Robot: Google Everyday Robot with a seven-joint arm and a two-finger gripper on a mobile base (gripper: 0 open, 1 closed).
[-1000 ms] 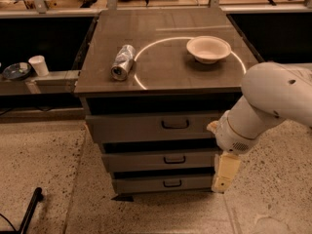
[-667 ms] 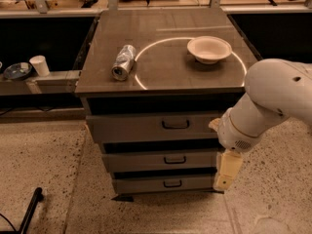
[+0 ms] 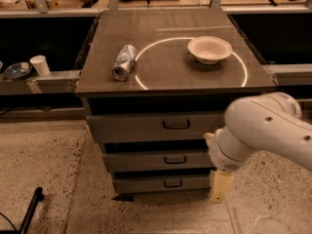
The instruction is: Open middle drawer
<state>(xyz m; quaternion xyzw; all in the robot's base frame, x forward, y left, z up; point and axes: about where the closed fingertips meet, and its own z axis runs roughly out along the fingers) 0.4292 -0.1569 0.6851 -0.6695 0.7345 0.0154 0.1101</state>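
Observation:
The grey cabinet (image 3: 92, 130) has three drawer fronts. The middle drawer (image 3: 146, 161) is the second one, shut, with a small dark loop handle (image 3: 175, 160). My white arm (image 3: 263, 130) reaches in from the right. My gripper (image 3: 220, 186) hangs below its wrist, just right of the cabinet's front. It is level with the bottom drawer (image 3: 146, 184), and below and to the right of the middle drawer's handle. It does not touch any handle.
On the cabinet top lie a crushed can (image 3: 124, 61) and a white bowl (image 3: 210, 49). The top drawer (image 3: 146, 126) is shut. A shelf on the left holds a white cup (image 3: 39, 65) and a dish (image 3: 17, 71). A dark rod (image 3: 30, 209) lies on the floor at lower left.
My arm has come down and a little to the left, bringing the gripper lower beside the cabinet front. The drawers have not moved.

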